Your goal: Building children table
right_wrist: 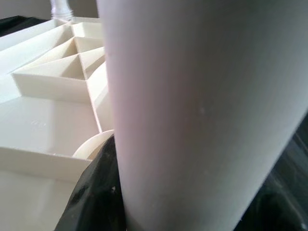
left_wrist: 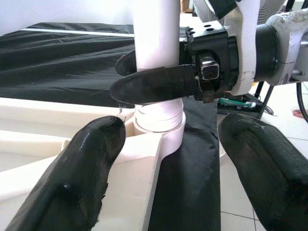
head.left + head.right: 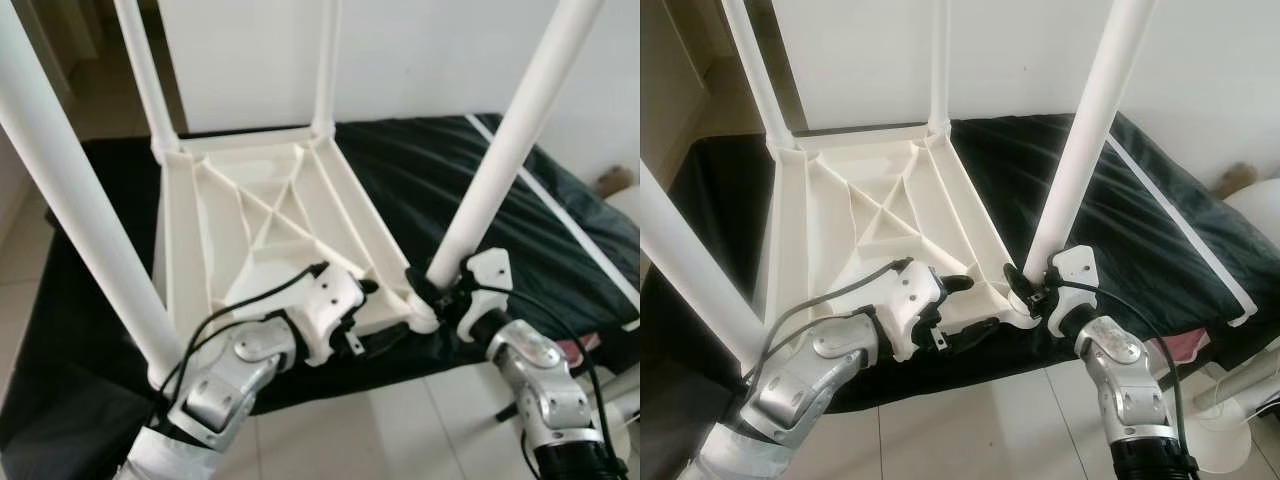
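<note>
We see the white children's table [image 3: 270, 220] lying upside down on a black-covered bed [image 3: 420, 180], its four legs pointing up, its near side along the bed's near edge. Our right hand [image 3: 432, 290] is clamped around the base of the near-right leg [image 3: 500, 160] at its socket. Our left hand [image 3: 375, 315] sits just beside that corner, fingers [image 2: 82, 178] spread apart and holding nothing.

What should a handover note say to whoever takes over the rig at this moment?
Right gripper: jaws shut on the near-right leg, just above its socket.
Left gripper: jaws open, by the tabletop's near edge, facing that same corner.
The white tabletop lies upside down on the black cloth.
Done: all four legs stand in their corner sockets.
Left: whether the held leg is fully seated cannot be judged; then the table has to be turned upright.
</note>
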